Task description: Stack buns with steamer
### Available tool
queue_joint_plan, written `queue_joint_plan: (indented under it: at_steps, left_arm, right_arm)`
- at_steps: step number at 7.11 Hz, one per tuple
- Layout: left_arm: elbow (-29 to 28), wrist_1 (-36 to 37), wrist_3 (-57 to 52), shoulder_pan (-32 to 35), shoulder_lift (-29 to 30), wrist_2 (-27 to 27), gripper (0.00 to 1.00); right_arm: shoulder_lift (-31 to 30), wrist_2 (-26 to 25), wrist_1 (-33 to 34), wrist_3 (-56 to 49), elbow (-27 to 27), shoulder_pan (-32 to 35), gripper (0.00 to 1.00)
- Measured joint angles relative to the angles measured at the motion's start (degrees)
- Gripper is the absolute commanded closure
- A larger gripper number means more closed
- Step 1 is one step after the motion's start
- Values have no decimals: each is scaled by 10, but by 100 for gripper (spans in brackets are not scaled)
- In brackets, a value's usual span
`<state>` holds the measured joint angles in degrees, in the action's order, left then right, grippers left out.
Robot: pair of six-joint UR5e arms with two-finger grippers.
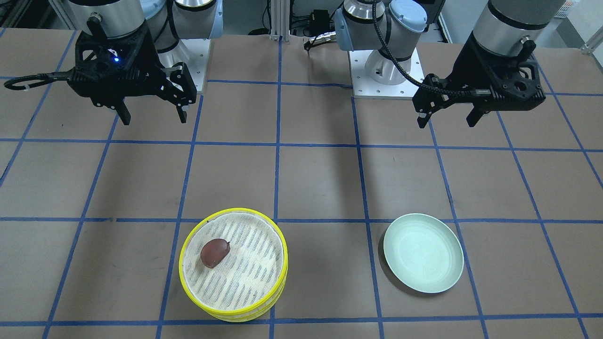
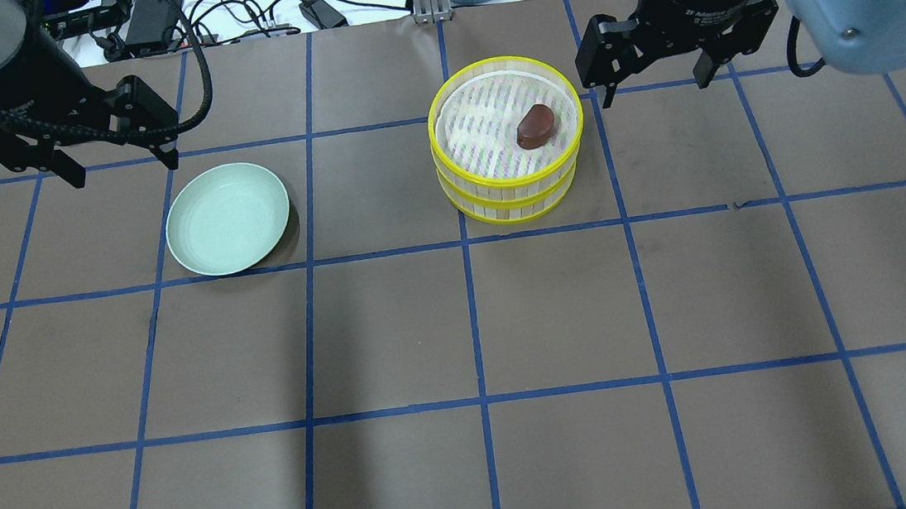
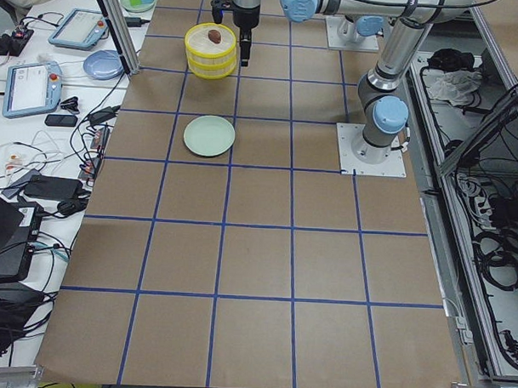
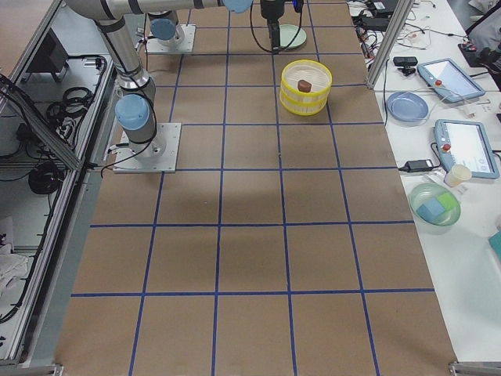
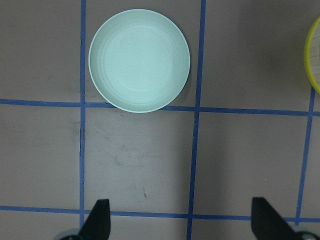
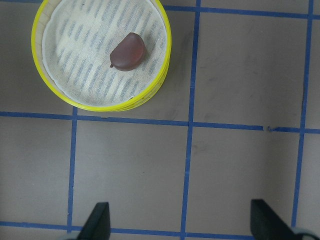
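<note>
— Yellow-rimmed steamer [image 2: 511, 191]: both tiers sit one on the other, on the far side of the table [image 2: 558, 311], a little right of centre. Stacking done?

— Mostly, by my reading. The dark reddish-brown bun [image 2: 535, 126] lies in the top tier on the white mesh cloth, toward its right side. Small and rounded, one edge flatter. Cream-white bun: not seen anywhere. It may be in the lower tier, covered by the upper one; cannot tell.

— Plate?

— Mint-green plate [image 2: 227, 218], left of the steamer and well apart from it. No bun on it.

— Grippers?

— Left gripper [image 2: 123, 168] hangs high over the left half, near the plate, fingers spread wide, nothing between them. Right gripper [image 2: 657, 89] is likewise wide and bare, raised to the right of the steamer, not touching it.

— What's left?

— Little, judging from this. The tiers' pale slatted sides and rims line up closely. The only open question is the white bun.
</note>
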<state>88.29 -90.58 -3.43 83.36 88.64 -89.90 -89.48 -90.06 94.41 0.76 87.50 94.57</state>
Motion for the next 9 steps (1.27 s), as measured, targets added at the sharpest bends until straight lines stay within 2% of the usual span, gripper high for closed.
queue_joint_plan:
  at_steps: [9]
  left_arm:
    - [7,-4,8,3,-2,-5,0]
  right_arm:
    - [4,3,1,1,1,0,0]
